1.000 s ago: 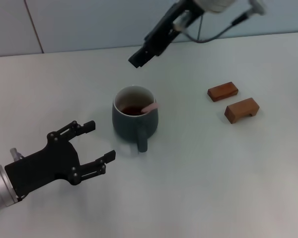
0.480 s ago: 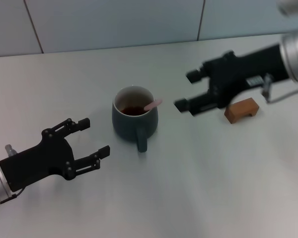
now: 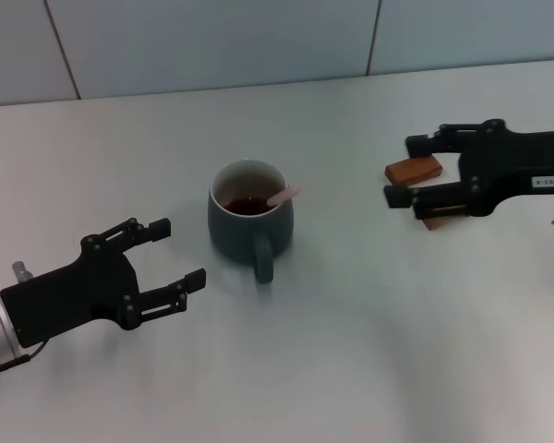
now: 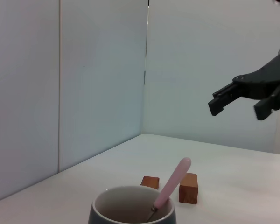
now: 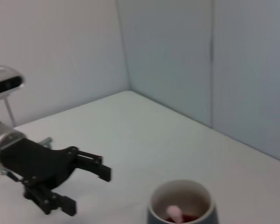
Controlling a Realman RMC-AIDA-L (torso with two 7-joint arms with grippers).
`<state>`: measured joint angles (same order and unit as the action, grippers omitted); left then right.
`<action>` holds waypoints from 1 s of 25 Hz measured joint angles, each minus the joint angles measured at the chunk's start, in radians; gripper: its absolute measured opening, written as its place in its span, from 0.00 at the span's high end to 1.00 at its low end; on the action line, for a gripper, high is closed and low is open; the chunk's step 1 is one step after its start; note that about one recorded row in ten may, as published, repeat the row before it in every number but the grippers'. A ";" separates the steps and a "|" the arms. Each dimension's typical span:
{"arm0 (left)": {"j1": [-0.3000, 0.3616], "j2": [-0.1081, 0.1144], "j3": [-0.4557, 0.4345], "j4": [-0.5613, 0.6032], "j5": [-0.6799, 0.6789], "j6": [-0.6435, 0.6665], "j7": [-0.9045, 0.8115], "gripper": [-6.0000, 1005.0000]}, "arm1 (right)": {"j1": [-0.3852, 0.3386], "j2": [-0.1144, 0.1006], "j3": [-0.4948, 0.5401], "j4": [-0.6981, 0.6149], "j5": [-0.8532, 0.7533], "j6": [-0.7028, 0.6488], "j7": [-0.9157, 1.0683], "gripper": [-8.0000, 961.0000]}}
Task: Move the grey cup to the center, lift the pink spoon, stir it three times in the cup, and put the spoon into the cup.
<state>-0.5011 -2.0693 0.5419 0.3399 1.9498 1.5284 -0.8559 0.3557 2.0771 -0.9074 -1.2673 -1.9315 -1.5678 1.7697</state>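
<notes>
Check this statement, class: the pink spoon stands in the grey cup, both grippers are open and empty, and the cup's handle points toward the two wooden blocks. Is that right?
Not quite. The head view shows the handle of the grey cup pointing toward the robot, not toward the wooden blocks. The rest holds: the pink spoon stands in the cup, and the left gripper and right gripper are open and empty.

Open tabletop (image 3: 351, 351) all round the grey cup (image 3: 249, 226)

My left gripper (image 3: 166, 263) has bare surface between it and the cup; my right gripper (image 3: 411, 175) hangs over two wooden blocks (image 3: 414, 170), which lie well clear of the cup, and the pink spoon (image 3: 282, 196) leans out over the rim.
</notes>
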 joint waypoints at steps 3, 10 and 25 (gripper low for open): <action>-0.003 0.000 0.003 0.001 0.000 -0.005 -0.007 0.16 | 0.005 -0.002 0.018 0.027 -0.014 0.006 -0.019 0.15; -0.018 0.000 0.020 0.009 0.000 -0.022 -0.027 0.16 | 0.017 -0.001 0.013 0.047 -0.079 0.010 -0.020 0.15; -0.024 0.000 0.029 0.023 0.000 -0.022 -0.058 0.16 | 0.032 -0.002 0.013 0.070 -0.081 0.002 -0.010 0.15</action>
<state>-0.5247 -2.0694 0.5710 0.3630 1.9496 1.5063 -0.9144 0.3881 2.0755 -0.8947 -1.1969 -2.0126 -1.5654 1.7593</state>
